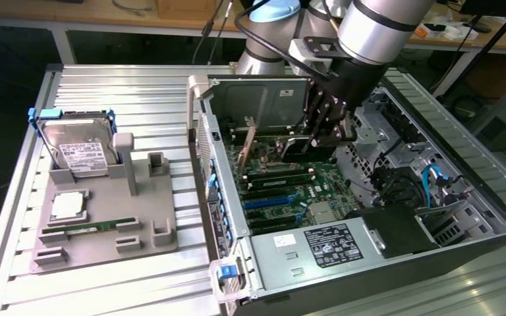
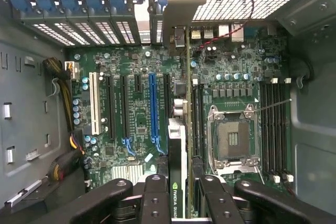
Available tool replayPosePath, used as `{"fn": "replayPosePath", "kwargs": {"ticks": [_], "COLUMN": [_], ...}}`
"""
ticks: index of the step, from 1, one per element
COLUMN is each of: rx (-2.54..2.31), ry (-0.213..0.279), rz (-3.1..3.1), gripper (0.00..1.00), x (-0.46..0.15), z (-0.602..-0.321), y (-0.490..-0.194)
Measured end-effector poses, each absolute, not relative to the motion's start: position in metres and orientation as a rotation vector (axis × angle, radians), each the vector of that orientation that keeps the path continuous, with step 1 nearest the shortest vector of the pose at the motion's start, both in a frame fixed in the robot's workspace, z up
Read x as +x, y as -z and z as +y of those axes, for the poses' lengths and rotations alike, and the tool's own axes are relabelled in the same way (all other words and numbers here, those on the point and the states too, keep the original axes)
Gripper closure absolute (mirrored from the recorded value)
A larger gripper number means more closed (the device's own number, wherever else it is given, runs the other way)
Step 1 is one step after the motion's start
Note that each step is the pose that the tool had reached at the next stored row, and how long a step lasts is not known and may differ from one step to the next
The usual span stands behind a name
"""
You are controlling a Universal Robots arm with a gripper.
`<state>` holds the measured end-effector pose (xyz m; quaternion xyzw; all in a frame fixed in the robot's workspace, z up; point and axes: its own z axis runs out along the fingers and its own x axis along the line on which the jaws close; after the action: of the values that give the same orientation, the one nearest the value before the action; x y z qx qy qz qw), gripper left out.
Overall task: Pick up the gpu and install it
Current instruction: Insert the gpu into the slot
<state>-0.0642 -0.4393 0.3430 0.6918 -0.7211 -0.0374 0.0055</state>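
A: Claw state?
B: The claw [image 1: 323, 139] is down inside the open computer case [image 1: 271, 99], clamped on the graphics card [image 1: 295, 150]. In the wrist view the claw [image 2: 178, 205] has a finger [image 2: 155, 195] on each side of the card, which sits edge-on between them.
A: Where's the card exactly?
B: The graphics card [image 2: 177, 150] stands on edge over the motherboard [image 2: 131, 129]. It runs from the claw toward the row of rear slot covers. Its metal bracket [image 2: 178, 19] is at that rear wall. The card lines up between the blue slot [image 2: 152, 103] and the processor socket [image 2: 232, 137]. Can't tell if it's seated or just above the board.
A: Anything else in the case?
B: A power supply [image 1: 323, 245] at the near end in the exterior view. A bundle of yellow and black wires [image 2: 65, 93] runs along one wall.
A: Outside the case?
B: A grey tray [image 1: 147, 224] sits on the table [image 1: 130, 82], to the exterior view's left of the case. It holds a hard drive [image 1: 79, 153] propped up in a blue frame. A processor chip [image 1: 66, 205] lies flat on it, and a green memory stick [image 1: 87, 227] lies near the chip. All are well apart from the claw.
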Motion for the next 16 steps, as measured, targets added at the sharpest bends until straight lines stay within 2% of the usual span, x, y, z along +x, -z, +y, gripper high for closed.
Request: {"fn": "replayPosePath", "kwargs": {"ticks": [16], "rx": [2.187], "ry": [0.081], "rz": [-2.274], "gripper": [0.73], "x": [-0.069], "z": [-0.447], "y": [-0.331]}}
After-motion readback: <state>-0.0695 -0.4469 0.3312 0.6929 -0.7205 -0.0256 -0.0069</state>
